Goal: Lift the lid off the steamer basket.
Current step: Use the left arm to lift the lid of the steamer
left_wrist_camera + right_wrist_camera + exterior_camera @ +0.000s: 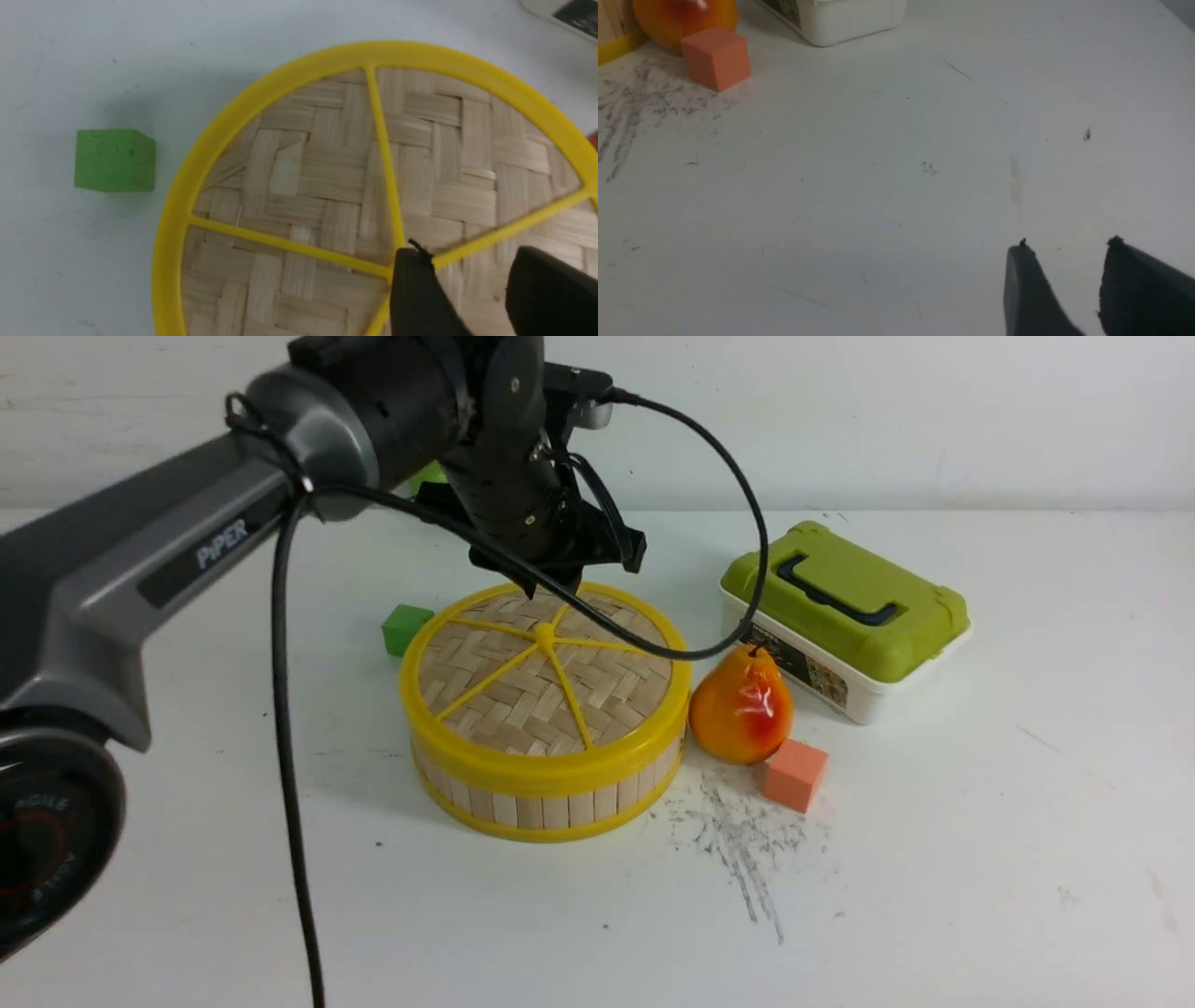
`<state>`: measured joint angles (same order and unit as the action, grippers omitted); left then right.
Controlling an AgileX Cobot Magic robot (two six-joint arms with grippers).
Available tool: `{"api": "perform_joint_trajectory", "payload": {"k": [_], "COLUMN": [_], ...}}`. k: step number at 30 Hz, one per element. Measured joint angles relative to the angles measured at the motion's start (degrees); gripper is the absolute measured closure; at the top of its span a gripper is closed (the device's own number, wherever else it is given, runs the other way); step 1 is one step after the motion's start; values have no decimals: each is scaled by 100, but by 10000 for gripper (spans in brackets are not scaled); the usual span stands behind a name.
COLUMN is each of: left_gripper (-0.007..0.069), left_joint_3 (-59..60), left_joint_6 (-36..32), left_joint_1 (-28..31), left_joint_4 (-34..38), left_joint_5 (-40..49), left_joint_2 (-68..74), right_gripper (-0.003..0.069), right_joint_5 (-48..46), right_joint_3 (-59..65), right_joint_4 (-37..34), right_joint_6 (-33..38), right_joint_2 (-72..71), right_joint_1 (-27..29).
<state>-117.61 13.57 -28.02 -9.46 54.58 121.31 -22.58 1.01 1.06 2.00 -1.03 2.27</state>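
Fingers (1031,289) of my right hand (1066,247) are standing apart, released, over bare white table (854,186); only the right wrist view is showing them. One orange block (795,775), a plain cube, is sitting beyond. One basket (529,810) is resting farther left, its wall of upright pale slats showing in the front view but hiding in my left wrist view. The lid (495,700) is lying flat on it: woven bamboo, smooth yellow rim, five spokes meeting at one knob (544,635). My left hand (467,261) is hovering over the lid, released, its two fingertips parting; the left wrist view is showing that gap, while I cannot tell whether either tip is touching. One glossy orange-red pear (742,705) is sitting beside the basket. One green block (406,630) is lying at its left. Farthest, one white box (826,681) is wearing a green cover (840,602) with one dark handle (836,593), both visible only in the front view.
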Motion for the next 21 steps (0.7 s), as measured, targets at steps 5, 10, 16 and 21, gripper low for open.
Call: {"api": "perform_joint_trajectory", "payload": {"k": [5, 10, 16, 21], "left_gripper": [307, 316, 337, 345], "left_joint_3": [-18, -18, -25, -25], "left_joint_6": [651, 788, 823, 834], "left_joint_1": [0, 0, 0, 0], "left_joint_4": [-242, -234, -198, -77], "left_joint_5": [-69, -84, 2, 173], "left_joint_2": [168, 171, 227, 364], "right_gripper": [419, 419, 419, 419], "right_joint_5": [0, 0, 0, 0], "right_joint_3": [0, 0, 0, 0], "right_joint_4": [0, 0, 0, 0], "right_joint_6": [0, 0, 0, 0], "right_joint_2": [0, 0, 0, 0], "right_joint_1": [0, 0, 0, 0]}}
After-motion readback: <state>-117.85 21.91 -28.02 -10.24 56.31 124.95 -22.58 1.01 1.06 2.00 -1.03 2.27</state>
